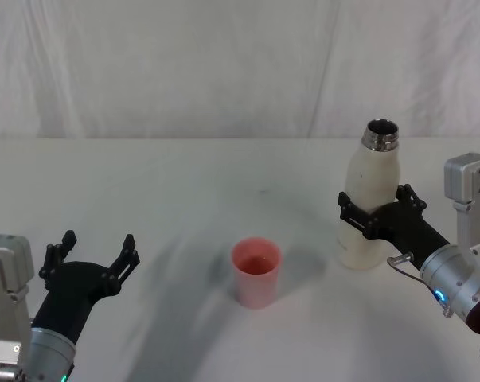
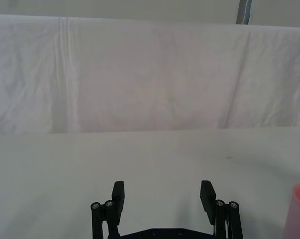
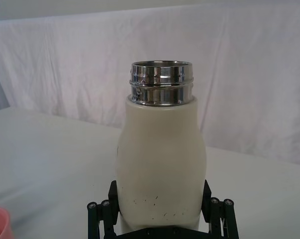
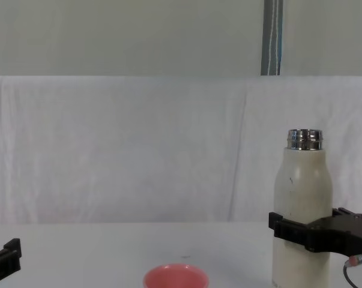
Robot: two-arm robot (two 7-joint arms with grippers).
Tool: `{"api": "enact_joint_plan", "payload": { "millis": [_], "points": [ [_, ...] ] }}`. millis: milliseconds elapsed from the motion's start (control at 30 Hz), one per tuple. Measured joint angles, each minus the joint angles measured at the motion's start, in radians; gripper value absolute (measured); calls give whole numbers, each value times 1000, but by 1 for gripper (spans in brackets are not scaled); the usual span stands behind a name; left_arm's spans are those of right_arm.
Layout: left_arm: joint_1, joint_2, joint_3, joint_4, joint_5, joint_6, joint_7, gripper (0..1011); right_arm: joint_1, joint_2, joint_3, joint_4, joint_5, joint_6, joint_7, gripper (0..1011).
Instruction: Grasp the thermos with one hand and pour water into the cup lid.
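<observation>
Cream-white, upright, the thermos (image 1: pixel 368 208) stands gripped mid-body in our right gripper (image 1: pixel 376 213); the cup lid (image 1: pixel 256 272) sits left and nearer us. Our left gripper (image 1: pixel 95 253) waits open, empty.

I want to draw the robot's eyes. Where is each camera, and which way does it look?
Head: up high, looking down at the white table, pink cup and bottle; both arms show.
Chest: lower, looking across; the right gripper clasps the bottle.
Left wrist: on the left arm, facing the backdrop; the left gripper has open fingers.
Right wrist: on the right arm, close to the bottle between its fingers.
Shared: head and chest both see the cup and bottle.
</observation>
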Motion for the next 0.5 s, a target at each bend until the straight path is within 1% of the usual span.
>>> {"api": "enact_joint_plan", "payload": {
  "millis": [500],
  "points": [
    [0, 0, 0, 0, 0, 0, 0, 1001, -3, 5, -2, -1, 0, -9, 13, 950]
  ]
}}
